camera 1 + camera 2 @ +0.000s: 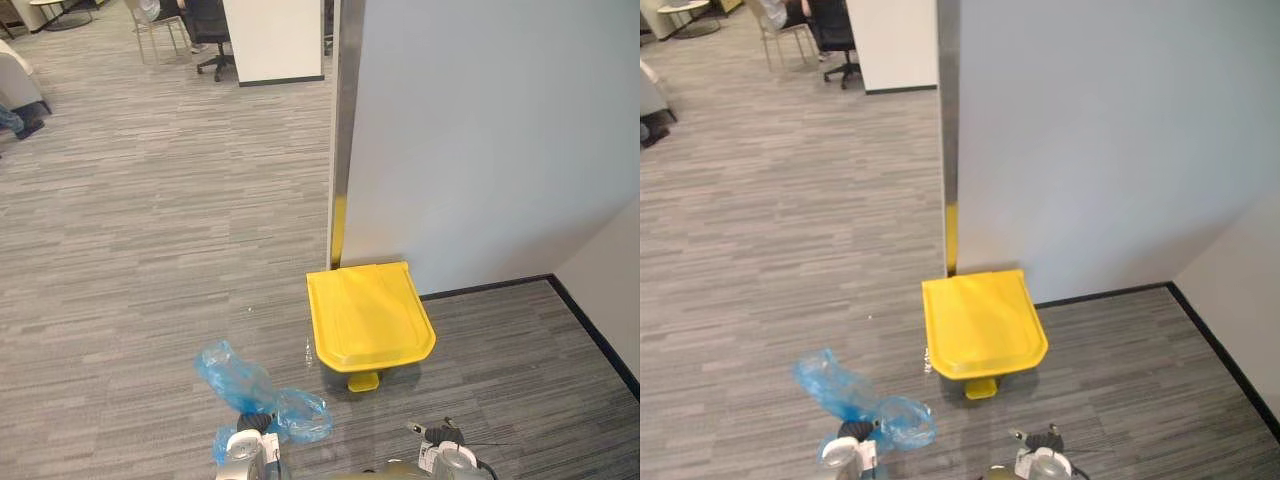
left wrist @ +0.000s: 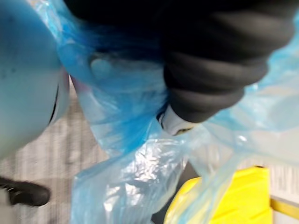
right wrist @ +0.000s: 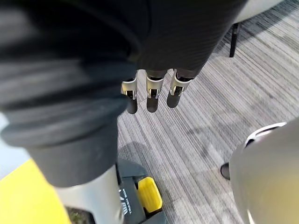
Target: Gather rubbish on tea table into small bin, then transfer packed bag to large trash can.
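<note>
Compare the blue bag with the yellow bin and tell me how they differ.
The blue bag is translucent, crumpled film; the yellow bin is opaque, smooth and rigid. The bag is bunched around the left hand, to the bin's left; the bin stands closed on the carpet against the wall. Both sit close in front of the robot.

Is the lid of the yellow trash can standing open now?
No, the yellow lid lies flat and shut over the trash can, and no opening shows beneath it in the left eye view.
</note>
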Tool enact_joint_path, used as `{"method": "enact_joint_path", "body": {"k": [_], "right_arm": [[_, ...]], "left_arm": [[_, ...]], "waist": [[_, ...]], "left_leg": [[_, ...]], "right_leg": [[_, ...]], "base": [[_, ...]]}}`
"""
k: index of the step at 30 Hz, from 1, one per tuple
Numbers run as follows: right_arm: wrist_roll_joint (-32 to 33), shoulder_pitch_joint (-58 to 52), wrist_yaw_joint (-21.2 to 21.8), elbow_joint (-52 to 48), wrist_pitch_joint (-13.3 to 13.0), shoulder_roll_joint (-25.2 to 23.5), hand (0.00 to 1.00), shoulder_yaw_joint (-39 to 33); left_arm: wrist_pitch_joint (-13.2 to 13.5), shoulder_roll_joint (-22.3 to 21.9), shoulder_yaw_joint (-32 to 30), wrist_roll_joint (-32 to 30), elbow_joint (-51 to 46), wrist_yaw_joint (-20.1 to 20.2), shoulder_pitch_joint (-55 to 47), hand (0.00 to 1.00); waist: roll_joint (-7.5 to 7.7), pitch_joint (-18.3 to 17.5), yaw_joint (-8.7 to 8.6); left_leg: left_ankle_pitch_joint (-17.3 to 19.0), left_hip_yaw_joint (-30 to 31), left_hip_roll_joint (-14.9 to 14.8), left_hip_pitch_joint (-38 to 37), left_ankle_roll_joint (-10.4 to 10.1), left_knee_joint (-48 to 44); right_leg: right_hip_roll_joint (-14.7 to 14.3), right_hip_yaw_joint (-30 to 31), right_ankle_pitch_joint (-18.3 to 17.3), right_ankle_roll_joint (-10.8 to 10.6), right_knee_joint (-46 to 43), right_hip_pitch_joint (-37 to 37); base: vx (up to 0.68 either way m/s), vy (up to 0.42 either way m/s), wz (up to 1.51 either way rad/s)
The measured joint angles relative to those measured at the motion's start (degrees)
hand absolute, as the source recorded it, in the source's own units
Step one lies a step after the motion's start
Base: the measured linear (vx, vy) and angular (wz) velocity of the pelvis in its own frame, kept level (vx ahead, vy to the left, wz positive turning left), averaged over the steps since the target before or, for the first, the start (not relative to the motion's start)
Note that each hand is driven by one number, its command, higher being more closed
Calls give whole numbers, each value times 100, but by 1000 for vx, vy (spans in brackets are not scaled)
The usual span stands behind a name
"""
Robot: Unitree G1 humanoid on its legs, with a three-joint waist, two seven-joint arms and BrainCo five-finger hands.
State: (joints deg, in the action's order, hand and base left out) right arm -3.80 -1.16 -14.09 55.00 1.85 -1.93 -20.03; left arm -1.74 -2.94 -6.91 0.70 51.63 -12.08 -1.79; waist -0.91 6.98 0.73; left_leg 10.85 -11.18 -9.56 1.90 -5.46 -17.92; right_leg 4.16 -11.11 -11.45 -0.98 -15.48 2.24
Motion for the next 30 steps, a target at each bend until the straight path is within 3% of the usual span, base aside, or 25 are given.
{"method": "enact_joint_path", "body": {"k": [3, 10, 16, 20, 27, 30], "right_arm": [[-6, -99, 9, -5, -5, -120, 0, 0], [-6, -121, 28, -1, -27, -180, 0, 2], [-8, -108, 47, 117, -28, -24, 0, 15], [-9, -119, 47, 255, -23, 47, 0, 23], [-29, -147, 47, 276, -22, 93, 0, 126], [-32, -139, 49, 209, -26, 29, 0, 289]], "left_arm": [[-21, 79, 10, -70, 105, -4, -16, 100], [-21, 150, 28, -176, 297, -2, -20, 100], [-14, 145, 14, -173, 376, -3, -69, 100], [32, 169, -4, -171, 405, -3, -90, 100], [124, 198, -70, -169, 412, -3, -108, 100], [128, 239, -69, -167, 356, -5, -94, 100]], "waist": [[200, -104, -7], [238, -170, -24], [99, -167, -22], [89, -175, -22], [148, -153, -5], [286, -83, 10]], "left_leg": [[-57, -223, 282, -288, 63, 385], [-165, -429, 423, -717, 145, 936], [-494, -583, 450, -970, 103, 1512], [-669, -680, 464, -1078, 100, 1831], [-881, -847, 573, -1223, 164, 2184], [-737, -836, 755, -1189, 265, 2092]], "right_leg": [[232, 233, 140, -196, 371, 176], [280, 439, 271, -281, 650, 351], [172, 624, 444, -264, 845, 331], [118, 761, 547, -249, 960, 264], [136, 979, 666, -322, 1065, 139], [378, 971, 370, -484, 425, -162]], "base": [[138, 155, -20], [41, 66, -15], [-45, -12, -15], [-101, -22, -19], [-128, 6, -16], [-68, 40, -2]]}}
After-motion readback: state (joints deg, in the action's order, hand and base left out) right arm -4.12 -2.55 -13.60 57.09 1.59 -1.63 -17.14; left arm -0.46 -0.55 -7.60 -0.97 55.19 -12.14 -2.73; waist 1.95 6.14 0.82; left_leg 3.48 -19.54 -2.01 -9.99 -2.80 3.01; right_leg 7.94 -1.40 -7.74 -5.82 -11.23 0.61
